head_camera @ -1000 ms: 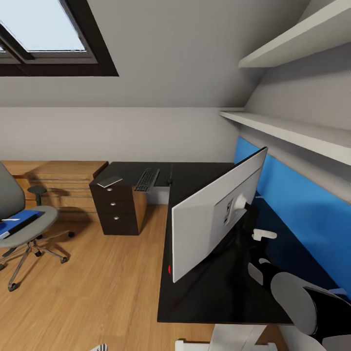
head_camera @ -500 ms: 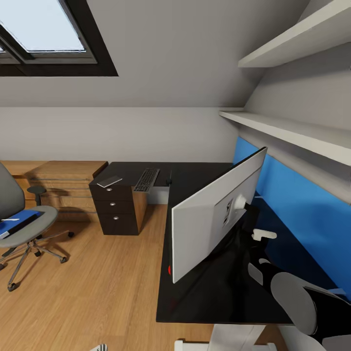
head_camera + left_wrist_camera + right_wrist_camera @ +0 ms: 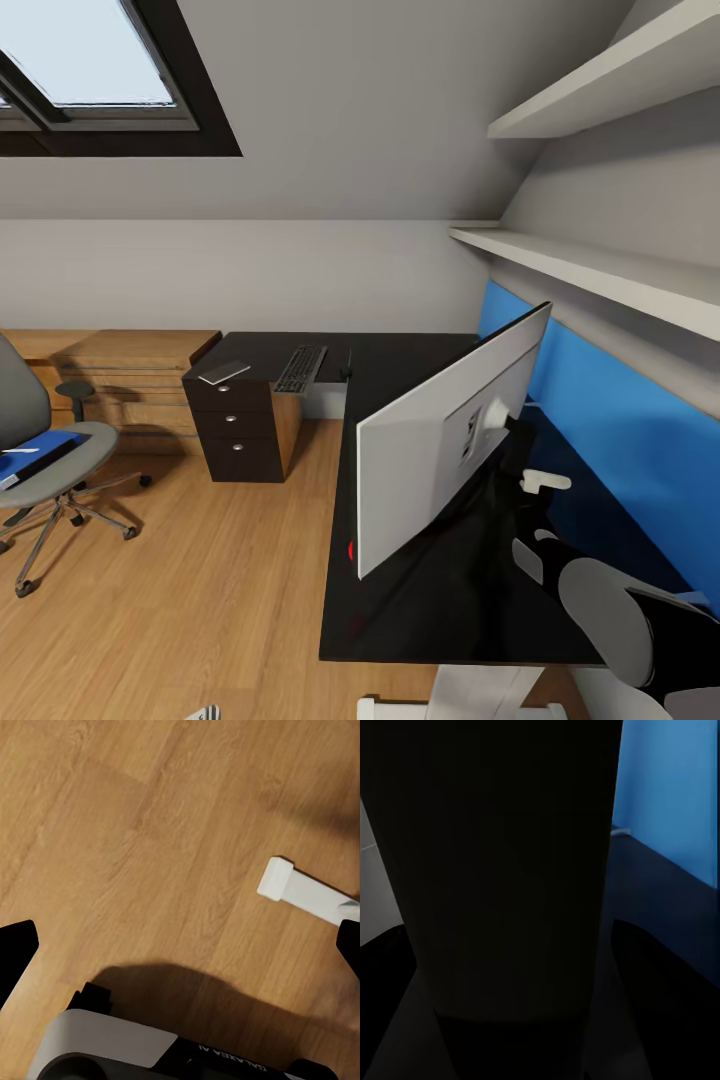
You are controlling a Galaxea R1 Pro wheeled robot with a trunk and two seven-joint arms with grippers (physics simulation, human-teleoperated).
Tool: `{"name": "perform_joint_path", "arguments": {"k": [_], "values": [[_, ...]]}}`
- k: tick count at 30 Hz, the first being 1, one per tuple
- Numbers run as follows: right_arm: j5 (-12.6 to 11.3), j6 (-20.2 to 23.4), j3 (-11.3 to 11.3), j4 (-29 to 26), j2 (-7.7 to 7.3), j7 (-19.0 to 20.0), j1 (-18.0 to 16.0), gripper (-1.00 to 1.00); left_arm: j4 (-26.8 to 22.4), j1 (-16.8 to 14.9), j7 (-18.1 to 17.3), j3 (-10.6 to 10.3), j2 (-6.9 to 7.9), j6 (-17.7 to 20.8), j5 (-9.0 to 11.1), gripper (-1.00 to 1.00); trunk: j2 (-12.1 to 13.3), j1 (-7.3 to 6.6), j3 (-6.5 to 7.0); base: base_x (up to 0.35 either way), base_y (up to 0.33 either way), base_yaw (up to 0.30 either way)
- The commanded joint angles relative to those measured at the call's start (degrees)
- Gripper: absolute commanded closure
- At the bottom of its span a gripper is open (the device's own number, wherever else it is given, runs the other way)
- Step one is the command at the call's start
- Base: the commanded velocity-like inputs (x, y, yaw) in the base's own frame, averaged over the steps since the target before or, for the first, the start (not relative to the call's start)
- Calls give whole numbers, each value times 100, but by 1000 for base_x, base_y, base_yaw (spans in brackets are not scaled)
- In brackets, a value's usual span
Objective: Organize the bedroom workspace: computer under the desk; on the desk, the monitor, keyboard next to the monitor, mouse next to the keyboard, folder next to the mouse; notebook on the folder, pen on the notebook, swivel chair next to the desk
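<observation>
The monitor (image 3: 440,440) stands on the near wing of the black bench (image 3: 400,590), turned so its white back faces the robot and its screen faces away from the blue wall panel (image 3: 600,420); the red dot at its lower corner sits near the bench's front edge. That facing looks right for use, but I judge the right arm (image 3: 600,600) is there to turn or shift it. The arm reaches forward from the lower right over the bench, elbow bent, its forearm running toward the monitor's stand behind the panel. The right gripper is hidden in the dark behind the monitor, and in the right wrist view a broad black upright shape, likely the stand (image 3: 502,870), stands close ahead, so I cannot tell whether the gripper is clenched on it or released. The left gripper (image 3: 180,952) hangs low over the wooden floor (image 3: 150,832), fingers spread wide and holding nothing, parked out of the way. The keyboard (image 3: 302,368) lies on the far wing of the bench, above the drawer unit (image 3: 238,430), well apart from the monitor. The folder (image 3: 35,452) rests on the seat of the chair (image 3: 45,470), which stands away from the bench at the left.
</observation>
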Motion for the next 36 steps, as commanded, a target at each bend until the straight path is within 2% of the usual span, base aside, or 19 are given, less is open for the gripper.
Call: {"name": "perform_joint_path", "arguments": {"k": [1, 21, 25, 36], "values": [[-179, -35, 19, 23, -3, -287, 55, 100, -18, 2, 30, 7, -4, 36, 62, -100, -3, 2, -7, 0, 0, 0], [-179, -31, 14, 20, -3, -278, 55, 100, -17, 2, 30, 7, 0, 36, 62, -100, -3, 2, -7, 33, -2, 0], [-179, -31, 14, 21, -3, -278, 55, 100, -17, 2, 30, 14, -1, 36, 62, -100, -3, 2, -7, 1, -157, 0], [-179, -40, 14, 26, -3, -278, 55, 100, -17, 2, 22, 190, -4, 36, 62, -100, -3, 2, -7, 0, -71, 0]]}}
